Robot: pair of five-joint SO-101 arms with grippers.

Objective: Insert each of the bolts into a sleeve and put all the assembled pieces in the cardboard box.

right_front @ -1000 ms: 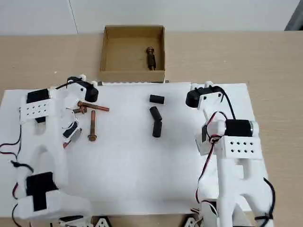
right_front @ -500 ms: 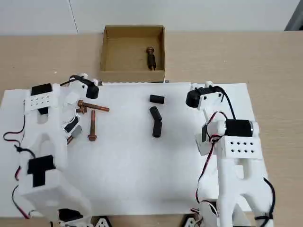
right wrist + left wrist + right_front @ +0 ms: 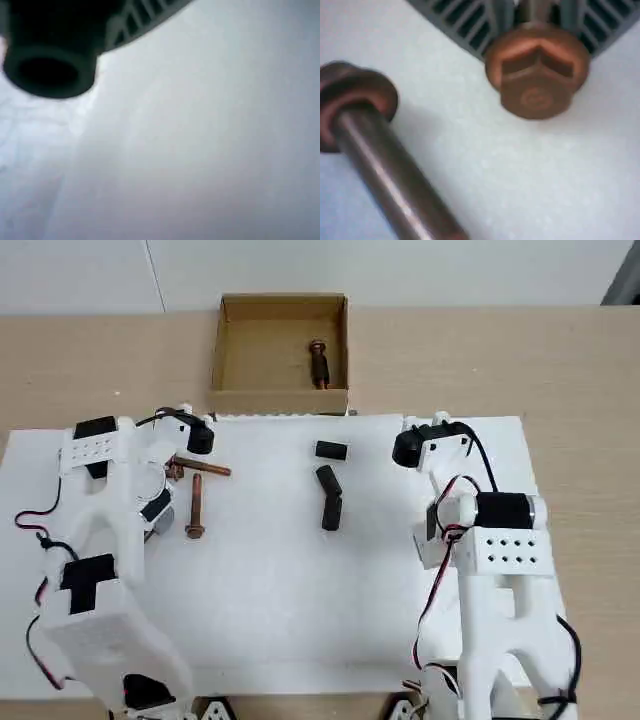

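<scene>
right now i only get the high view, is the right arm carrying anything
observer: yes, in the right wrist view the right gripper holds a short black hollow sleeve, open end toward the camera.
operator: and what's at the left one
observer: the hex flanged head of a copper-coloured metal bolt sits right at the left gripper; I can't tell if it's clamped.
operator: anything close by
observer: a second copper-coloured bolt lies on the white sheet beside it, not touching.
</scene>
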